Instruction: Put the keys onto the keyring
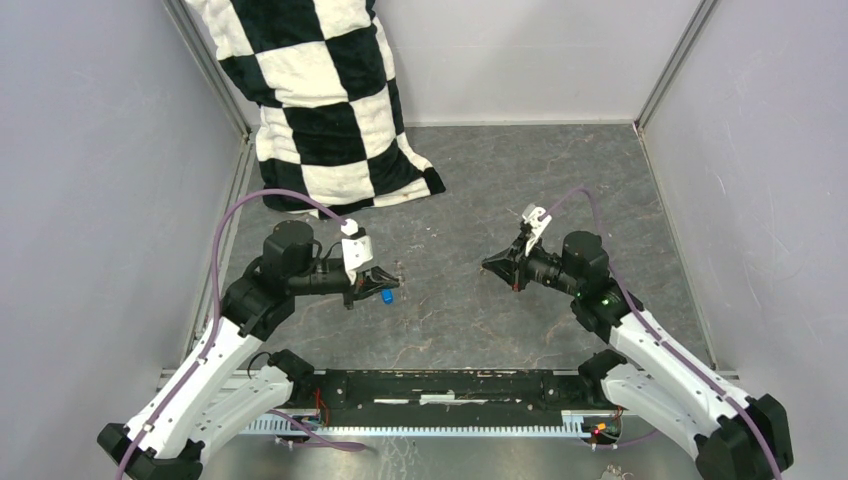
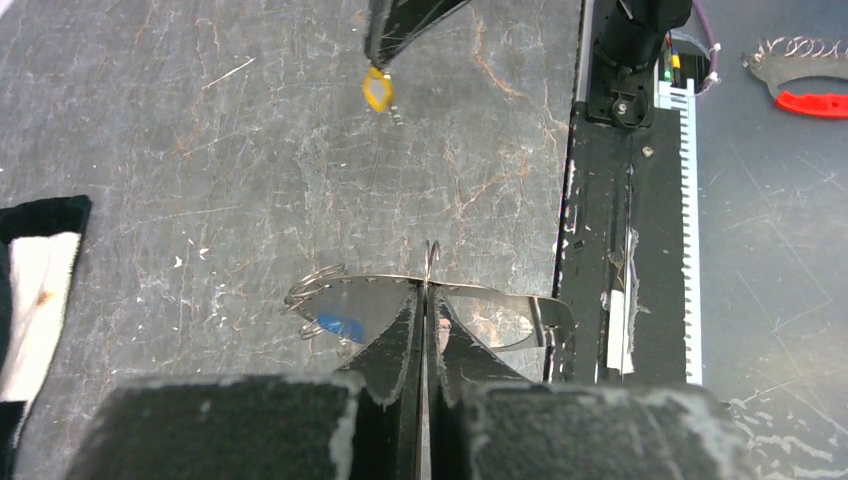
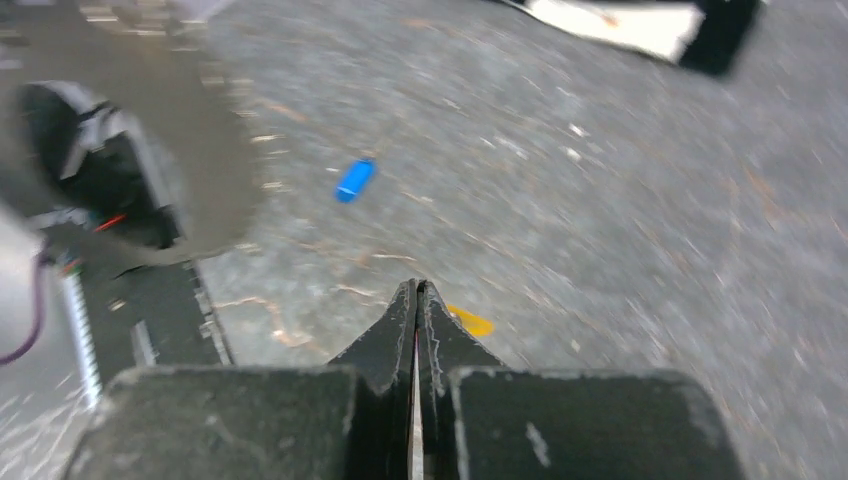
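Just beside left hand (image 2: 427,290) — blue key (image 2: 337,326)

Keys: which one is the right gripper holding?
The yellow key, pinched at the right gripper's tip; the blue key is over by the left gripper.

Left end effector (image 2: 425,292) closed, right end effector (image 3: 417,292) closed, arms apparently angled inward

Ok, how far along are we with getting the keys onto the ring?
Left gripper is shut on the thin silver wire keyring. The small blue-headed key sits right by the ring's coiled end, possibly already threaded; I cannot confirm. Right gripper is shut on the small yellow-headed key, held apart from the ring. Remaining: threading the yellow key on.
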